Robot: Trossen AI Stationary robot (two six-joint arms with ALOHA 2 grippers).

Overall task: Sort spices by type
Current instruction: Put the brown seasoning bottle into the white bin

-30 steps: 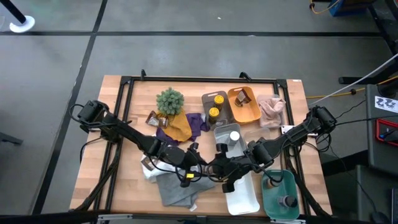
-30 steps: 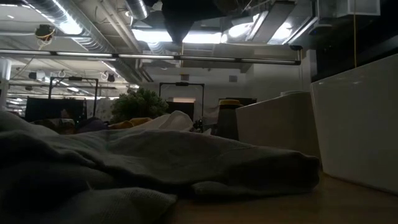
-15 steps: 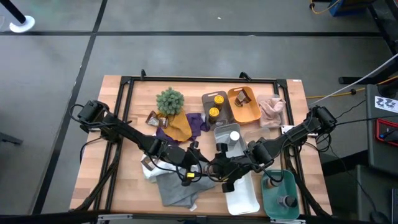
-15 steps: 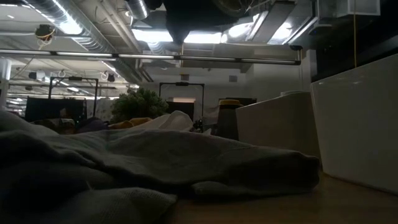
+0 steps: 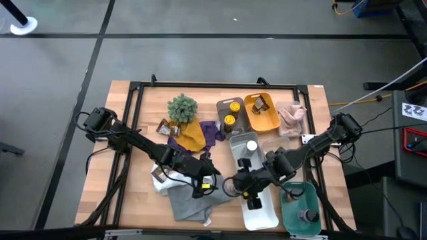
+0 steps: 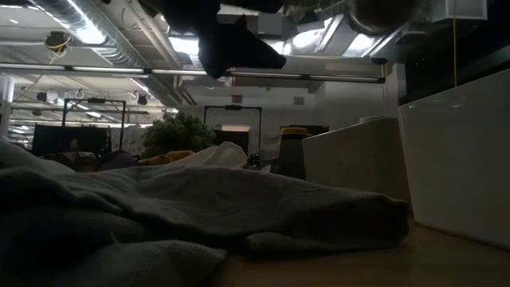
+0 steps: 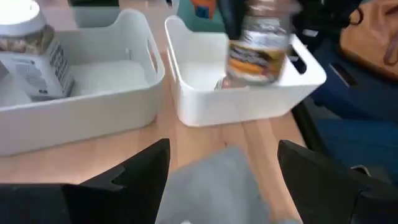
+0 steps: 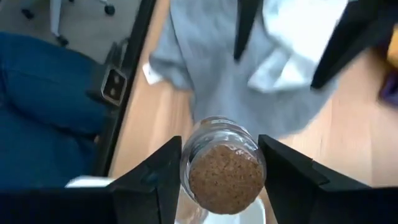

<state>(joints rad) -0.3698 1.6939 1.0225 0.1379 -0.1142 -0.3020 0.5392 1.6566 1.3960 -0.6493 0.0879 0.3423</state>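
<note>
A: What has moved?
B: The right gripper (image 5: 248, 189) is swinging toward five o'clock, now over the white tray (image 5: 265, 215), fingers clamping a clear spice jar.
A: And the left gripper (image 5: 208, 181)?
B: It is hovering at the jar's nine o'clock over the grey cloth (image 5: 189, 200), fingers spread wide, holding nothing.

The right end effector (image 5: 245, 189) hangs over the near white tray (image 5: 263, 212). The left end effector (image 5: 212, 182) sits just beside it, above the grey cloth (image 5: 187, 200); the teal tray (image 5: 303, 207) lies on the right end effector's far side.
</note>
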